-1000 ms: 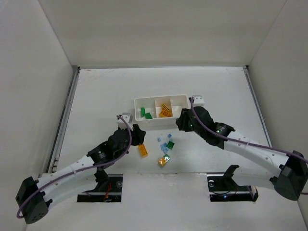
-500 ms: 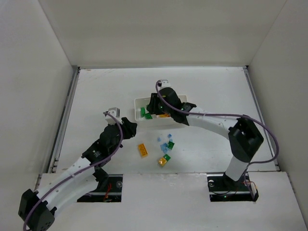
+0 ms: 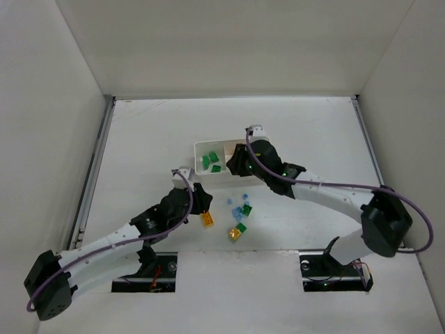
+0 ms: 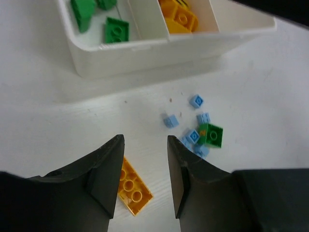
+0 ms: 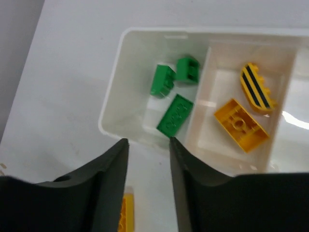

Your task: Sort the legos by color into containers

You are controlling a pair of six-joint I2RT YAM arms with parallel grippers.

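Observation:
The white tray [image 3: 201, 147] holds three green bricks [image 5: 175, 114] in its left compartment and two yellow ones [image 5: 240, 124] in the middle. My right gripper [image 5: 148, 141] is open and empty over the tray's near wall [image 3: 235, 167]. My left gripper [image 4: 145, 141] is open and empty just above the table [image 3: 203, 209]. A flat yellow brick [image 4: 131, 186] lies beside and partly under its left finger [image 3: 207, 220]. Several pale blue bricks [image 4: 193, 136] and a green one [image 4: 211, 135] lie to the right.
Another green brick [image 3: 241, 227] and a yellow one [image 3: 234, 235] lie nearer the front edge. The tray's right compartment is hidden under my right arm in the top view. White walls enclose the table on three sides.
My left gripper has moved away and back to the flat yellow brick. My right gripper has shifted left over the tray, then slightly back right. The left compartment has one green brick more than a second ago.

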